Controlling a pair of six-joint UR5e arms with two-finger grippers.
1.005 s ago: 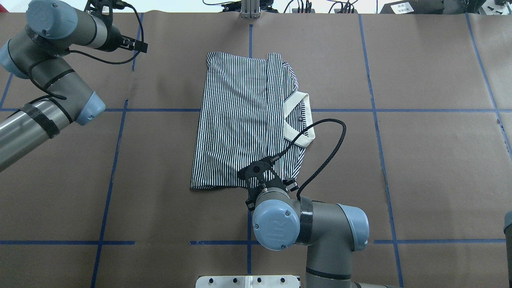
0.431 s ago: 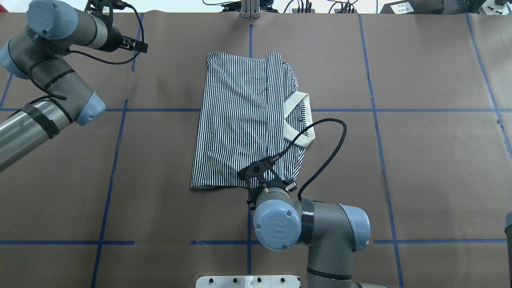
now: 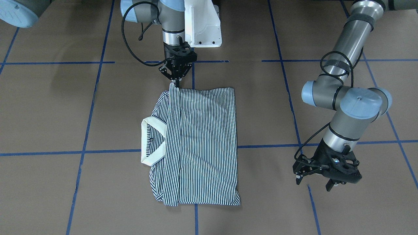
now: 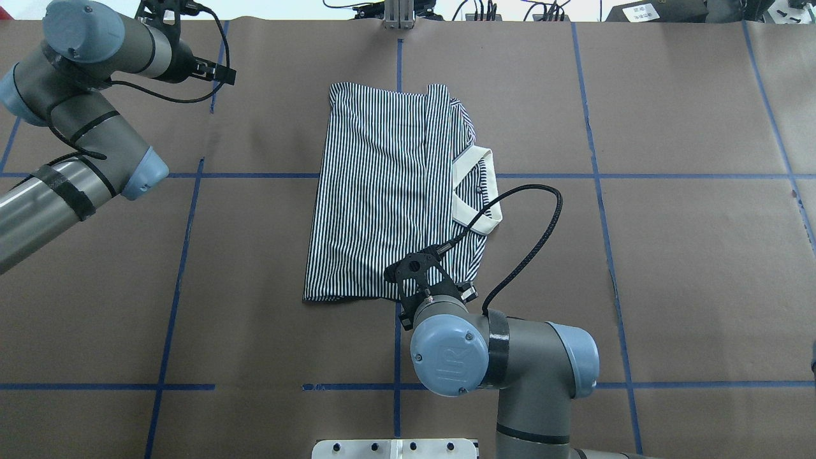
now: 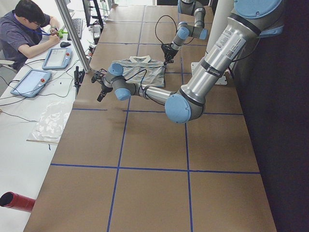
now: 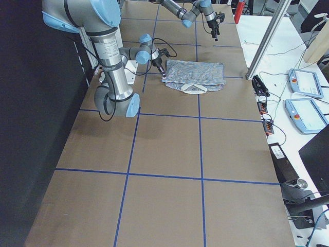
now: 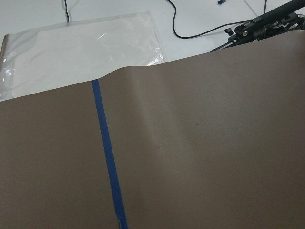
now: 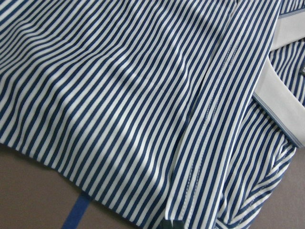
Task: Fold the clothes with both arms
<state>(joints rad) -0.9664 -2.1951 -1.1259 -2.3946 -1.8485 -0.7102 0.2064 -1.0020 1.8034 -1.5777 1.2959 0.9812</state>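
- The striped polo shirt (image 3: 199, 143) lies folded into a rough rectangle, flat on the middle of the brown-papered surface (image 3: 294, 212).
- Its cream collar (image 3: 156, 122) sticks out from the shirt's edge on the robot's right.
- The right pincer (image 3: 176, 81) points down at a slant at the shirt's corner nearest the robot. Its fingers are drawn together on the hem there, and the cloth peaks up slightly.
- The left pincer (image 3: 314, 183) hangs well apart from the shirt, off its robot-left side. Its fingers are spread and it holds nothing.
- Blue tape lines (image 3: 111, 151) run under the shirt.
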